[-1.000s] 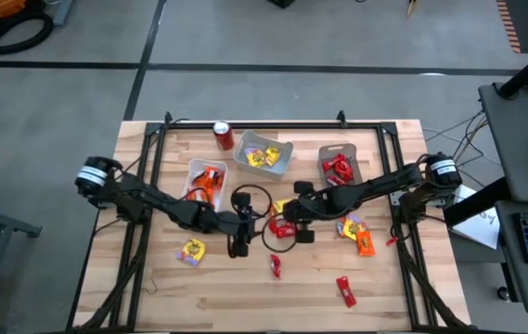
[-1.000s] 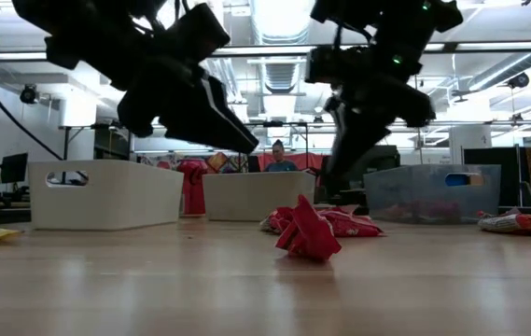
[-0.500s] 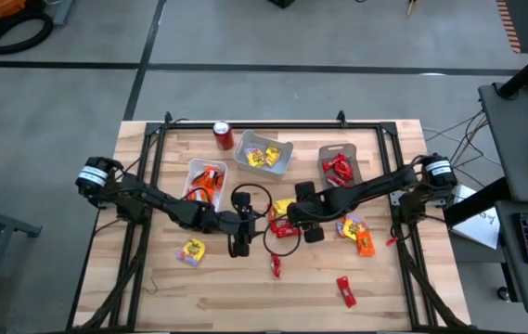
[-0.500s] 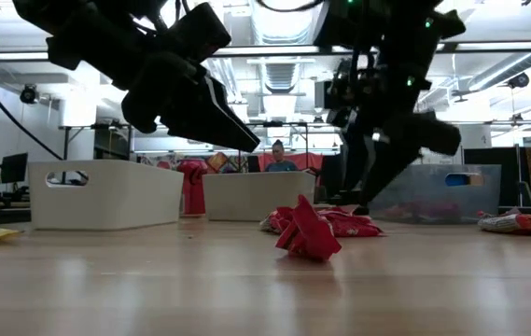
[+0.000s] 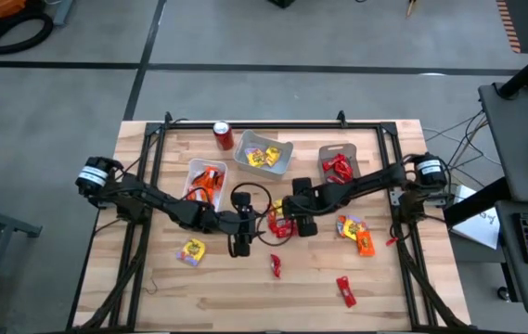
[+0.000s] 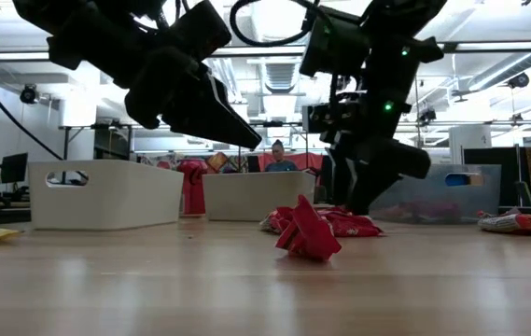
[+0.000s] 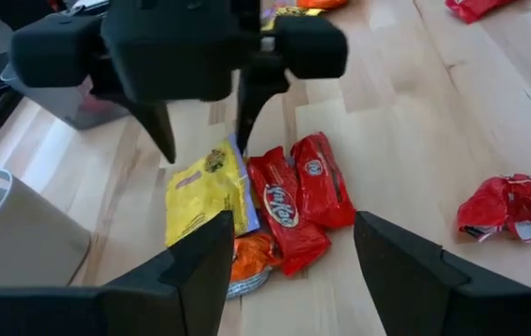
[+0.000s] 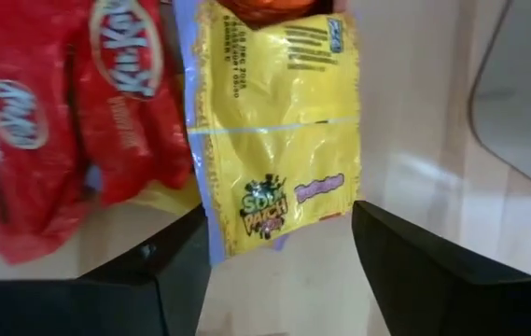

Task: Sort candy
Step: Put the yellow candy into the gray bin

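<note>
The right gripper (image 5: 280, 221), shut a second ago, has spread its fingers and dropped over the yellow candy (image 8: 279, 131) in the pile at frame centre, ready to grab, while the left gripper (image 5: 238, 247) waits open just beside.

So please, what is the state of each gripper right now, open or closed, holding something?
Left gripper: open, holding nothing.
Right gripper: open, holding nothing, poised over the flat yellow candy packet.

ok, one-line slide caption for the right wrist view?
Open right pincer poised over a yellow candy packet beside red ones.
</note>
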`<state>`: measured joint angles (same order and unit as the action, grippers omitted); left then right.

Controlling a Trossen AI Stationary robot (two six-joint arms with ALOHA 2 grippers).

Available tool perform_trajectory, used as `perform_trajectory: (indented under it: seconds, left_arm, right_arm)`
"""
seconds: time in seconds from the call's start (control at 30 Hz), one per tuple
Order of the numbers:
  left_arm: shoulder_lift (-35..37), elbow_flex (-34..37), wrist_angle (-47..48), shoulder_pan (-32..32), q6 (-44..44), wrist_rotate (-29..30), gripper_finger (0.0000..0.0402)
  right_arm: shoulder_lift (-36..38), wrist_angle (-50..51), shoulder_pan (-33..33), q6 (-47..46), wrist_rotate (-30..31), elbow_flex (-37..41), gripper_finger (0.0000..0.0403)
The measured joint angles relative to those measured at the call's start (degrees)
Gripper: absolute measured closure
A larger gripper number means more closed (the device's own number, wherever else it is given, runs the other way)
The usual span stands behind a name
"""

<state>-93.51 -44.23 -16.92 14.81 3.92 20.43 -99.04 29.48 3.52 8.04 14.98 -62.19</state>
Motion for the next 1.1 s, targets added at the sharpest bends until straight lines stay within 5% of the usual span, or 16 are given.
perform_trajectory:
  seconds: [0.3, 0.57, 0.8, 1.1]
  left_arm:
    - [0.0, 0.0, -0.2, 0.0, -0.3, 0.0, 0.0196]
    - [0.0, 0.0, -0.2, 0.0, -0.2, -0.1, 0.0196]
    - [0.0, 0.0, -0.3, 0.0, 0.1, -0.1, 0.0196]
    - [0.0, 0.2, -0.3, 0.0, 4.6, -0.1, 0.0196]
  right_arm:
    - [-1.2, -4.2, -1.5, 4.2, -3.0, 0.0, 0.0212]
    - [-3.4, -5.0, -1.8, 4.3, -2.9, -0.2, 0.0376]
    - [-1.0, -4.1, -1.6, 0.4, -3.6, -0.3, 0.0394]
    - [4.1, -4.5, -1.5, -13.4, -12.5, -0.4, 0.0394]
